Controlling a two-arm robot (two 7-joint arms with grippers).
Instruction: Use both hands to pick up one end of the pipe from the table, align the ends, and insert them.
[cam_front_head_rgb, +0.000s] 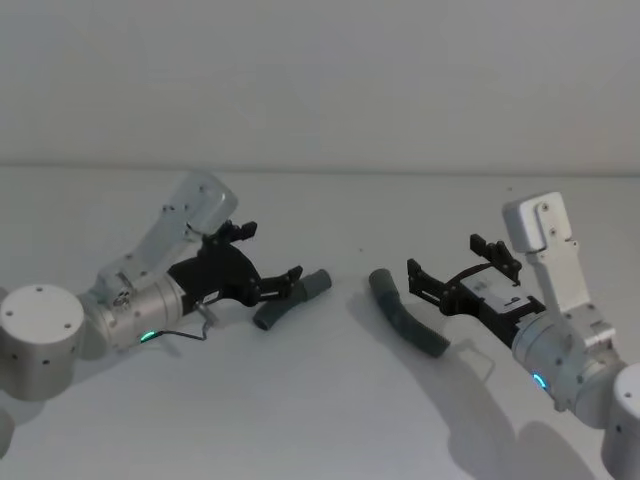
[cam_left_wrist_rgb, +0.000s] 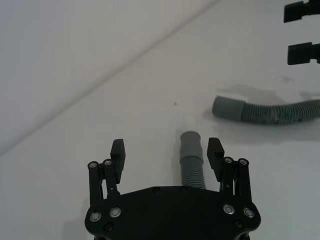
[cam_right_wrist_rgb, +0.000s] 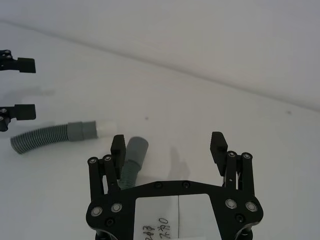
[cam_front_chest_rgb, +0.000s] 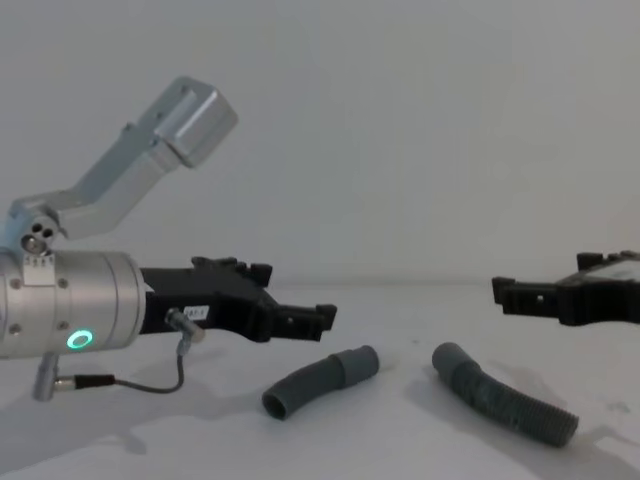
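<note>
Across the plain matt white surface (cam_front_head_rgb: 330, 420), a short curved dark grey ribbed hose (cam_front_head_rgb: 290, 298) and a longer dark grey ribbed hose (cam_front_head_rgb: 405, 315) are lying near each other, cuffs apart. The black screw-studded left gripper (cam_left_wrist_rgb: 166, 148) and the matching right gripper (cam_right_wrist_rgb: 168, 142) are each hovering above one piece with jaws standing apart, and each hose is sitting off-centre toward one finger. Closing from here is risking a glancing pinch that rolls a hose away, or a grip on the soft ribs that bends the ends out of line.
</note>
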